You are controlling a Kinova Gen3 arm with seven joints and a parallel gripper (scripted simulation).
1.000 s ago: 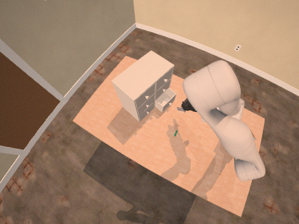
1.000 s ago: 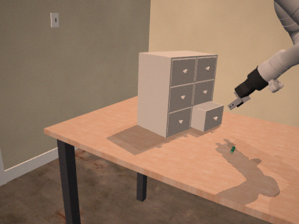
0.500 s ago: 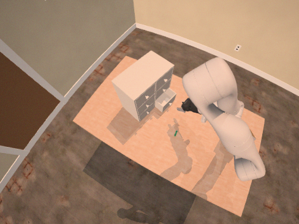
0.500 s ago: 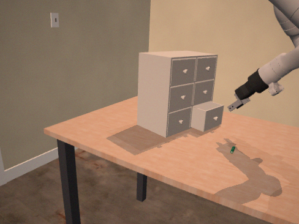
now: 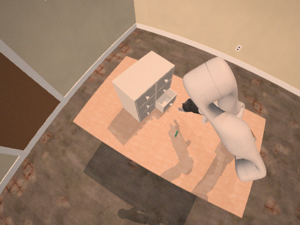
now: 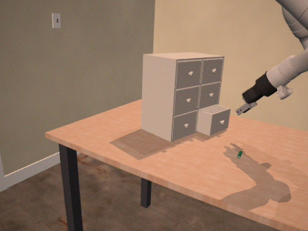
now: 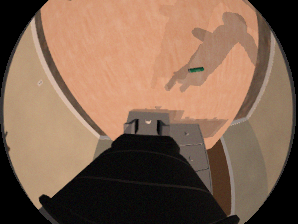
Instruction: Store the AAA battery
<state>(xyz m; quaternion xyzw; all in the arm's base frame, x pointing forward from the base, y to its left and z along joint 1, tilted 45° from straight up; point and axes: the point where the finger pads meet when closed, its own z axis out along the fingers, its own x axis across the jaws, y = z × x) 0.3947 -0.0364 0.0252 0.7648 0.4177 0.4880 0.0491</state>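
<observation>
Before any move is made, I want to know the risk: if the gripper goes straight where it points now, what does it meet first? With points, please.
Probably the front of the pulled-out drawer [image 5: 166, 106] [image 6: 219, 122] [image 7: 148, 131], near its knob; the exact depth and height of the gripper [image 5: 179, 109] [image 6: 238, 112] [image 7: 146, 125] are unclear.

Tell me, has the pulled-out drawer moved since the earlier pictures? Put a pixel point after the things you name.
No; the pulled-out drawer [image 5: 166, 105] [image 6: 219, 122] sticks out of the chest [image 5: 143, 74] [image 6: 159, 94] just as far as before.
</observation>
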